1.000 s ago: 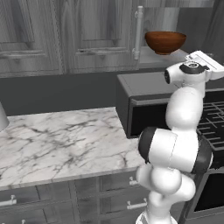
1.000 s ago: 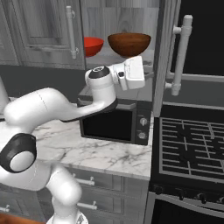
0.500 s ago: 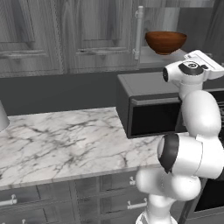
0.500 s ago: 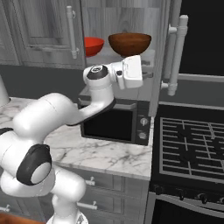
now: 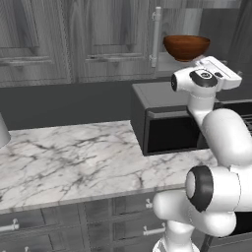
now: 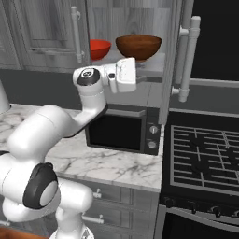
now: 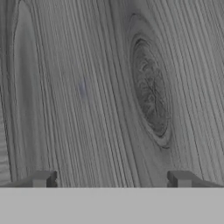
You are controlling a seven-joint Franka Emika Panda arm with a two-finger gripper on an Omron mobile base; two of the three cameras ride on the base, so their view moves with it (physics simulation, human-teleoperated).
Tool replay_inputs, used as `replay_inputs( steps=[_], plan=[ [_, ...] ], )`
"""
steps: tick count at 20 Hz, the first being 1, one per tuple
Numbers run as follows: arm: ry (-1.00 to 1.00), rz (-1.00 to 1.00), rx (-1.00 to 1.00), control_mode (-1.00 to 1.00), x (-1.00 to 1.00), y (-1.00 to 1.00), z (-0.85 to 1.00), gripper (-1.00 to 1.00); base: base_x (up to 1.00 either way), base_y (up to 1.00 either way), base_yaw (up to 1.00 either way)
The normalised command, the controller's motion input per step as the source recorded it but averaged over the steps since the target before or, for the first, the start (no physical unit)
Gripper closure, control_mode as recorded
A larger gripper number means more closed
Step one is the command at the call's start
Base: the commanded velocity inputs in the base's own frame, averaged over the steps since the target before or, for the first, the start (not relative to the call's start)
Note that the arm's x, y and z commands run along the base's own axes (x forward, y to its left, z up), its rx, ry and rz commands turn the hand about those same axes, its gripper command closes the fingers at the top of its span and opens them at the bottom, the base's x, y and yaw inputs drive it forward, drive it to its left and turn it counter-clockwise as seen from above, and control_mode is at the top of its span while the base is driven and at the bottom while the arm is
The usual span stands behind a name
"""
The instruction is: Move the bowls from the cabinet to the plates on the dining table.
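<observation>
Up on the shelf: two bowls sit side by side in the open cabinet (image 6: 130, 14), so they are easy to reach from the front.
Brown bowl (image 6: 138, 47): it is the near one, right above the robot's hand, and nothing holds it.
Red bowl (image 6: 99, 48): it sits just beside the brown one, a bit further back, partly hidden by the cabinet door's edge.
Pincer (image 7: 111, 179): wide open and holding nothing. Its two tips point at grey wood very close in front, so I think it faces the cabinet, just under the shelf.
Hand: it is lifted up high, above the microwave (image 6: 125, 130), because the bowls are up high too.
Desk (image 5: 69, 157): the marble top next to the microwave. No bowl is on it.
Plates and dining table: I can't spot them from where I stand.
Job so far: both bowls are in the cabinet, so I think the job has hardly begun.
Next, I guess: the hand must go up a little to get its tips around the brown bowl's rim.
Watch out: the bowls look smooth, so one might slip.
</observation>
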Motion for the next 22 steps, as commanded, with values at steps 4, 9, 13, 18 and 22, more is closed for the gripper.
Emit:
replay_inputs(
  steps=[4,9,13,18,22],
  plan=[
    [0.00,0.01,0.11,-1.00,-0.07,0.45,0.02,-1.00,0.00,0.00,0.00],
    [-0.01,0.03,0.09,-1.00,-0.08,0.43,0.04,-1.00,0.00,0.00,0.00],
    [-0.01,0.09,0.00,-1.00,-0.01,0.43,0.20,-1.00,0.00,0.00,0.00],
    [0.00,0.11,0.00,-1.00,-0.01,0.41,0.23,-1.00,0.00,0.00,0.00],
    [0.00,0.14,0.00,-1.00,-0.01,0.37,0.19,-1.00,0.00,0.00,0.00]
  ],
)
